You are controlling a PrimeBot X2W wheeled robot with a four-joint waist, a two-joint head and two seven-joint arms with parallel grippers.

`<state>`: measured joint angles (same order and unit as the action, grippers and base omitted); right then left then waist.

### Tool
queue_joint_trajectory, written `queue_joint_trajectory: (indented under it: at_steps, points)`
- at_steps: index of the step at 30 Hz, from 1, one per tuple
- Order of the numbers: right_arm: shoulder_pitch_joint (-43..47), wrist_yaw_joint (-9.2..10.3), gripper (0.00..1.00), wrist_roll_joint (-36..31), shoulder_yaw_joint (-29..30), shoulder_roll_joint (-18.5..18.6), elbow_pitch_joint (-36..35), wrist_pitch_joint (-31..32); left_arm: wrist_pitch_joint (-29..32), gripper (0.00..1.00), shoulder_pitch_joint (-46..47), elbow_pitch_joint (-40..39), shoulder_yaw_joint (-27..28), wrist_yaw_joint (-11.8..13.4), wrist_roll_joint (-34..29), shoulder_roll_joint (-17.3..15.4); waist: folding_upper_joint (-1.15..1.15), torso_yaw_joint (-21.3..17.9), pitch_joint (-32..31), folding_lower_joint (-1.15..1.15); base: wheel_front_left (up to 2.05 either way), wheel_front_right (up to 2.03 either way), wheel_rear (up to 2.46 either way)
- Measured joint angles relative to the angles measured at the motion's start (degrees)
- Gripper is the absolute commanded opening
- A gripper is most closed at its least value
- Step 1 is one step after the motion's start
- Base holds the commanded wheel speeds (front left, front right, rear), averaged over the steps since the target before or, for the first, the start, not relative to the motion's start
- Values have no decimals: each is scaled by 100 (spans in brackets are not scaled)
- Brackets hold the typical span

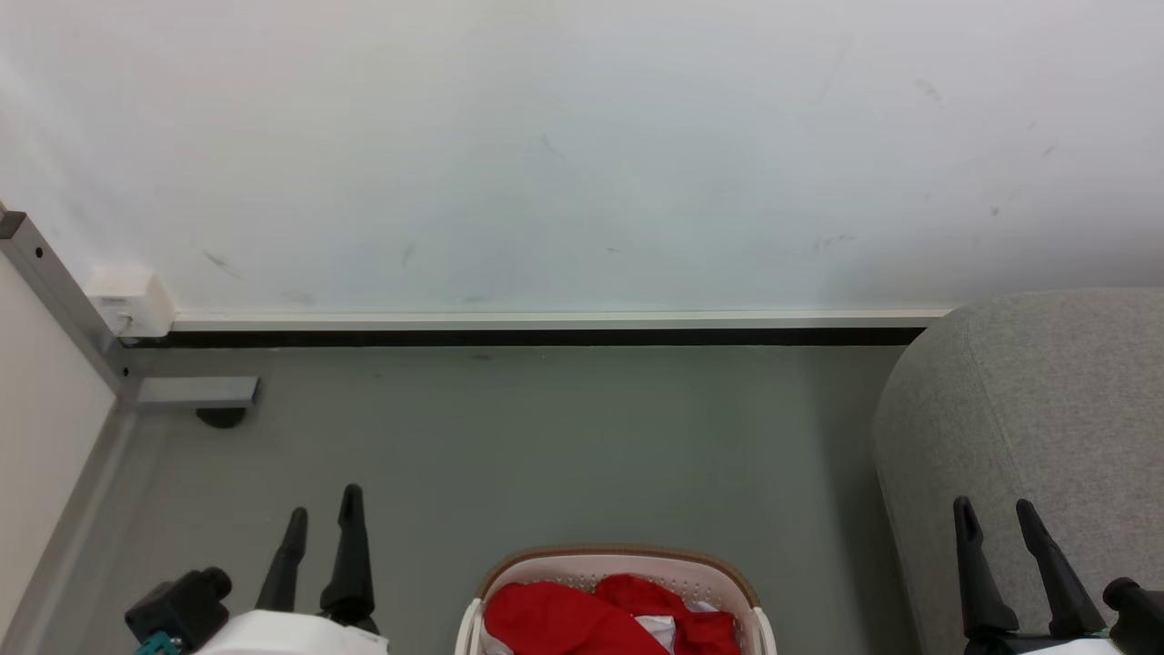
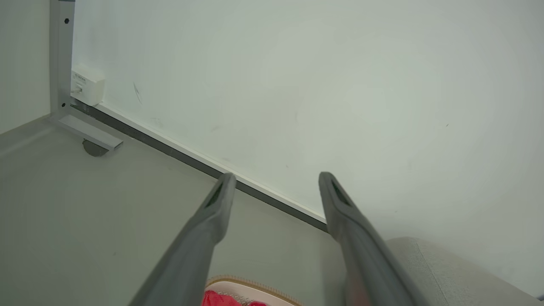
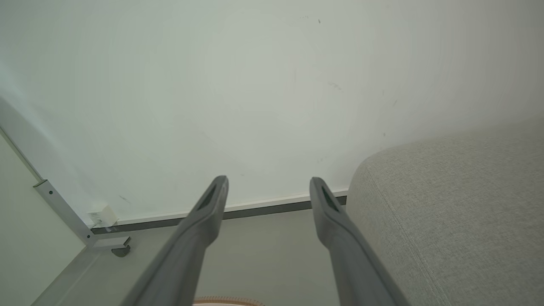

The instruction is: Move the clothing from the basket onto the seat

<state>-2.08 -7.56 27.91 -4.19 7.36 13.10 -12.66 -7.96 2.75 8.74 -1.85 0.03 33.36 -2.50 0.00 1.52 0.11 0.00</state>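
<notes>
The small cream-white plastic laundry basket [image 1: 618,552], with perforated walls, rounded corners and a tan-brown rim, sits on the grey-green floor [image 1: 546,437] at the near edge of the scene, about midway between the two arms. The clothing [image 1: 564,620] lies inside it: a heap of soft red fabric with a white piece [image 1: 657,628] showing among the folds (no lettering can be made out). To the right of the basket, near it but not touching, stands the large upholstered seat [image 1: 1046,409] of light grey woven fabric, its rounded corner turned toward the far wall.

The left end effector [image 1: 323,509] hangs over bare floor to the left of the basket. Its two long dark fingers are spread wide, with nothing between them. The right end effector [image 1: 993,508] is in front of the near left part of the seat, its fingers just as far apart and holding nothing.

At the far side rises a pale wall [image 1: 582,136] with a few faint scuffs. A white skirting strip [image 1: 546,320] runs along its foot above a dark gap. In the far left corner stands a grey metal post [image 1: 55,273] with holes, and a small white box [image 1: 132,296] is fixed to the wall just beside it.
</notes>
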Motion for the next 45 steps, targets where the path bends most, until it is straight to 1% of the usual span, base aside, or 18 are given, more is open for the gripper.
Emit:
queue_joint_trajectory:
  at_steps: [10, 16, 28, 35, 40, 45]
  points:
    - [53, 0, 100, -676, 118, -80, 73, -49, -126, 100, -43, -2, -22, 12, -681, -2, 0, 39, -1, 0, 0, 0, 0]
    - [75, 0, 100, -912, 250, -163, 152, -62, -221, 100, -54, 19, -18, 24, -1077, -3, 0, 59, -2, 0, 0, 0, 0]
    - [101, 0, 100, -1426, 427, -243, 225, -108, -375, 100, -73, 137, -33, -77, -1780, -5, 0, 81, -5, 0, 0, 0, 0]
    - [102, 0, 100, -1608, 469, -310, 263, -148, -452, 100, -73, 199, -34, -103, -1991, -8, 0, 88, -1, 0, 0, 0, 0]
    - [105, 0, 100, -1611, 491, -345, 319, -154, -487, 100, -87, 234, -68, -175, -2162, -10, 0, 95, -12, 0, 0, 0, 0]
    - [113, 0, 100, -1819, 510, -372, 345, -188, -553, 100, -104, 274, -97, -188, -2324, -11, 0, 105, -9, 0, 0, 0, 0]
